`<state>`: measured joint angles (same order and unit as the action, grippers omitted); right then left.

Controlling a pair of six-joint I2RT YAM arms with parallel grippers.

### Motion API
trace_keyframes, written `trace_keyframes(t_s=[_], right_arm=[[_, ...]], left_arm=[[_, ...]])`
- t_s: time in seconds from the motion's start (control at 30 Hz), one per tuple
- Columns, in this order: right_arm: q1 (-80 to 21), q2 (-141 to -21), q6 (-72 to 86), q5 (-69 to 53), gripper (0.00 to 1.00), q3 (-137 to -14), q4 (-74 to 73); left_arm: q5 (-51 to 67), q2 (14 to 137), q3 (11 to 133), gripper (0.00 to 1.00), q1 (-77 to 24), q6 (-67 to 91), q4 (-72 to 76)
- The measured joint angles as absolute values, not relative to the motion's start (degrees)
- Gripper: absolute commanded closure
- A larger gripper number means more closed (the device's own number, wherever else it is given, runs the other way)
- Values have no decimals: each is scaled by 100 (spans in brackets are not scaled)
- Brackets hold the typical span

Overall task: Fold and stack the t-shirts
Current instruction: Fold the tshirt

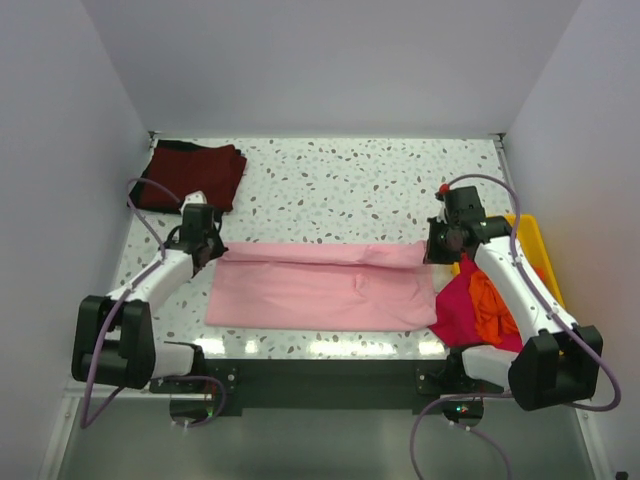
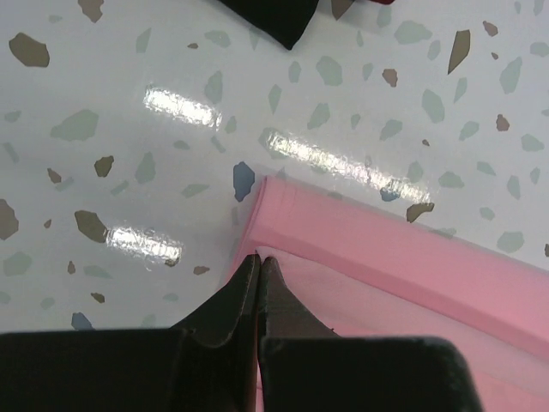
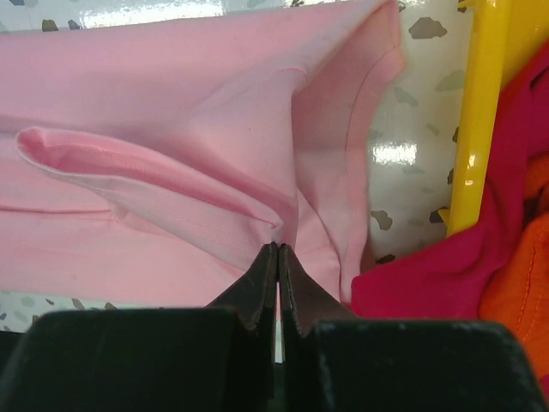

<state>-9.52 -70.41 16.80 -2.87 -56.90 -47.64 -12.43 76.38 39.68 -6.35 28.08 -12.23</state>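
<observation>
A pale pink t-shirt (image 1: 320, 285) lies flat across the middle of the table as a long band, its far edge folded over. My left gripper (image 1: 207, 248) is shut on its far left corner (image 2: 412, 266), fingertips (image 2: 259, 257) right at the fold. My right gripper (image 1: 437, 245) is shut on the puckered pink cloth (image 3: 154, 103) at the far right end, near the sleeve. A folded dark maroon t-shirt (image 1: 190, 172) lies at the far left over black cloth (image 2: 274, 17). A magenta t-shirt (image 1: 458, 310) and an orange t-shirt (image 1: 492, 305) lie crumpled at the right.
A shallow yellow tray (image 1: 535, 245) stands at the right edge under the magenta and orange shirts; its rim (image 3: 477, 112) is close beside my right gripper. White walls enclose the speckled table (image 1: 340, 190) on three sides.
</observation>
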Motion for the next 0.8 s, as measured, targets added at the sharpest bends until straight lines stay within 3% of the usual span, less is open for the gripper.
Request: trace_keyframes(t_s=[0.53,0.57,0.6,0.67,0.73,0.8], right_arm=[[-1127,-6525,1804,-196,100,-5269,-5151],[-1140,-6499,1811,-193,97,-5253,-5166],[-1155,-6471,1822,-185,81,-5236,-5181],[-1181,-6434,1868,-141,61,-5227,-5245],[-1214,-6423,1890,-93,53,-5227,-5308],[-1249,-6418,1900,-60,48,-5229,-5330]], left_arm=[[-1291,6678,3487,97,-644,2978,-1354],[-1304,6608,3461,90,-644,3035,-1426],[-1323,6539,3435,71,-646,3089,-1485],[-1367,6364,3374,51,-646,3216,-1653],[-1422,6086,3321,29,-646,3402,-1883],[-1481,5745,3304,23,-646,3546,-2123]])
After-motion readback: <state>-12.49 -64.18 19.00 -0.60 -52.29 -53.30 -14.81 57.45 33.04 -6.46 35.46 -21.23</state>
